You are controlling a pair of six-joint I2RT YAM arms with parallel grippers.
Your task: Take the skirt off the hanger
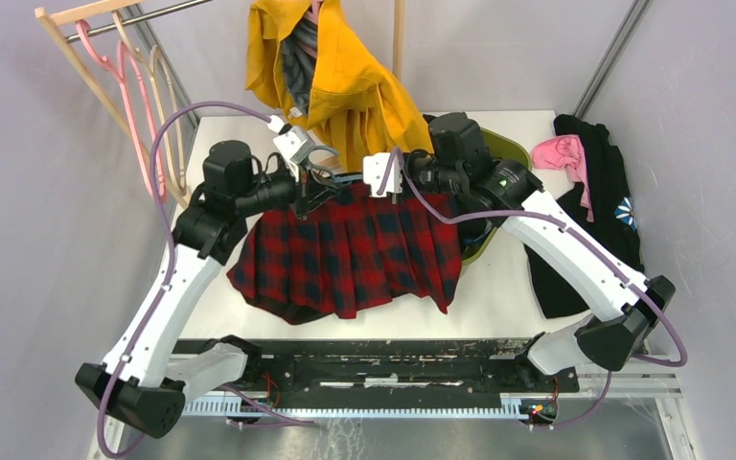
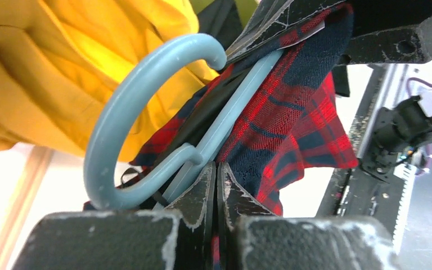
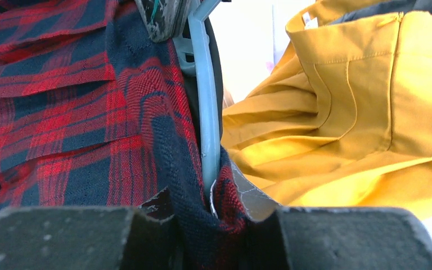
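Note:
The red-and-navy plaid skirt [image 1: 355, 249] is held up over the table, its waistband lifted at the back, where it hangs on a light blue plastic hanger [image 1: 332, 177]. My left gripper [image 1: 307, 188] is at the waistband's left end. In the left wrist view its jaws [image 2: 216, 171] are pressed together just under the hanger's hook [image 2: 118, 112], with a sliver of red skirt [image 2: 298, 112] cloth between them. My right gripper [image 1: 390, 187] is at the right end. Its jaws [image 3: 216, 202] are shut on a fold of skirt [image 3: 62, 112] wrapped round the hanger's arm [image 3: 208, 112].
A yellow garment [image 1: 345, 86] hangs close behind the hanger. A wooden rack with pink hangers [image 1: 129, 86] stands at the back left. A green bin [image 1: 500, 151] sits behind the right arm. A black garment [image 1: 594, 220] with a pink cloth [image 1: 561, 153] lies at the right.

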